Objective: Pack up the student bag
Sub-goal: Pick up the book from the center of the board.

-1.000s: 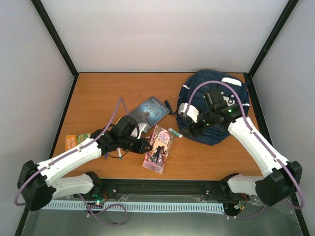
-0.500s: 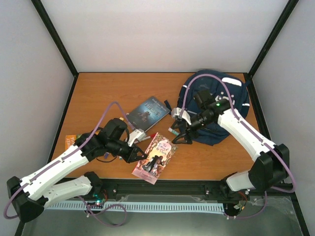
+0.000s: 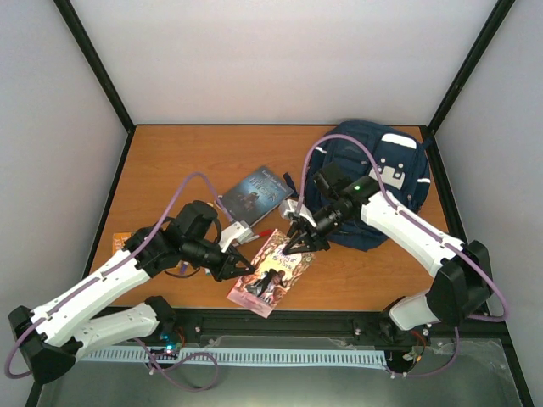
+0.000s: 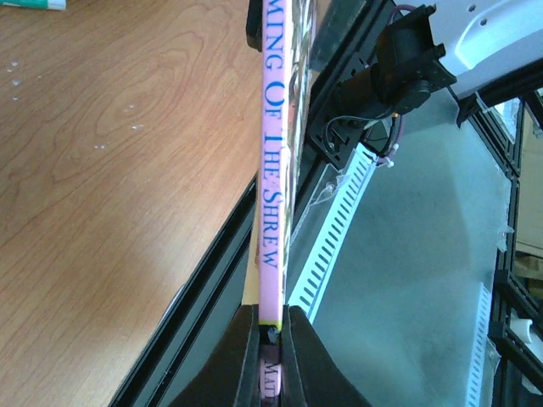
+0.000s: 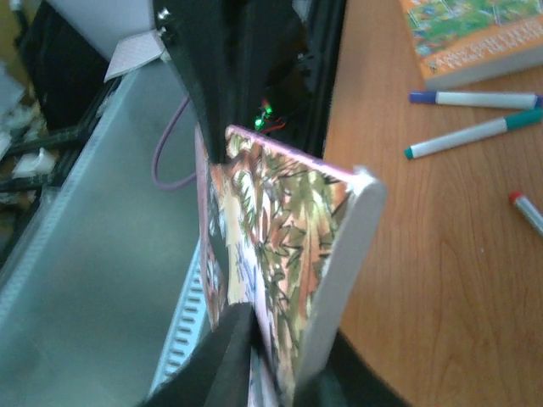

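The student bag (image 3: 392, 172), navy with white patches, lies at the back right of the table. A pink paperback (image 3: 271, 270) is held up near the table's front edge, and its spine (image 4: 271, 170) runs straight out from my left gripper (image 4: 271, 329). That gripper (image 3: 244, 264) is shut on the book's left end. My right gripper (image 3: 302, 244) clamps the opposite end, one finger on each side of the book (image 5: 284, 229). The bag lies behind the right arm, apart from both grippers.
A dark blue book (image 3: 254, 192) lies mid-table and an orange book (image 3: 124, 244) at the left edge. Loose markers (image 5: 472, 136) are scattered on the wood near the orange book (image 5: 475, 34). The black front rail (image 3: 280, 322) runs just below the pink book.
My right arm swung left off the bag, reached the pink book and closed on its far end. My left gripper kept its hold and drew the book slightly toward the front.
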### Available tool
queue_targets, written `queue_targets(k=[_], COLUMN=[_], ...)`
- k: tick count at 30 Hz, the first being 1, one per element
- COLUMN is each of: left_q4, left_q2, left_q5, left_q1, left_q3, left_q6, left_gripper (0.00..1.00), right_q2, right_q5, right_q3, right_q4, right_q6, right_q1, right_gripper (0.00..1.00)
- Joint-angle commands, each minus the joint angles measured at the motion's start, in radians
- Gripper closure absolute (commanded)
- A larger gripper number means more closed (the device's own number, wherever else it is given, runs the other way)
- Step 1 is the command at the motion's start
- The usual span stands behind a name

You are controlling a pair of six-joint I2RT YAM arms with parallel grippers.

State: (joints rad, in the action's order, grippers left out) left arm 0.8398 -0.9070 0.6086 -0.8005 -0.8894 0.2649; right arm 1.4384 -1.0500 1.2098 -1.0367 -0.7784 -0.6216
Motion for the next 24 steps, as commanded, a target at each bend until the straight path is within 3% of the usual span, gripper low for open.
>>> queue_targets(k=[1,4,5,10,16,17,21,24], left_q4=[0.003,-0.001,-0.002,-0.007,-0.003,0.003,0.014,0.012], left_q2=[0.008,-0.003,-0.009,-0.015,0.013,0.019,0.047,0.069], left_q5=[0.008,0.010,0.016,0.029,0.030,0.021,-0.039,-0.075], left_q1=[-0.011,-0.011,-0.011,-0.011,-0.011,-0.011,-0.011,-0.011], left_q3=[-0.037,-0.020,-0.014,0.009,0.007,0.005,-0.025,-0.049], left_q6=[-0.033,-0.030,-0.031,-0.031,-0.030,-0.029,-0.016,-0.005], left_gripper=[0.98,0.53,0.47,0.44,0.56,0.55,0.30,0.28], right_q2=[0.004,0.009,0.015,0.085,0.123,0.122,0.130,0.137], right_q5=[-0.065,-0.076,-0.088,-0.178,-0.169,-0.162,-0.128,-0.122], right_q3=[0.018,0.064,0.087,0.249,0.307,0.304,0.302,0.291], right_q4=[-0.042,-0.089,-0.106,-0.260,-0.292,-0.282,-0.305,-0.348], right_q6=[-0.030,-0.062,-0.075,-0.159,-0.170,-0.156,-0.167,-0.208], right_q1=[-0.002,0.013,0.028,0.115,0.141,0.141,0.141,0.140], right_gripper=[0.92,0.97,0.97,0.97,0.97,0.97,0.97,0.97])
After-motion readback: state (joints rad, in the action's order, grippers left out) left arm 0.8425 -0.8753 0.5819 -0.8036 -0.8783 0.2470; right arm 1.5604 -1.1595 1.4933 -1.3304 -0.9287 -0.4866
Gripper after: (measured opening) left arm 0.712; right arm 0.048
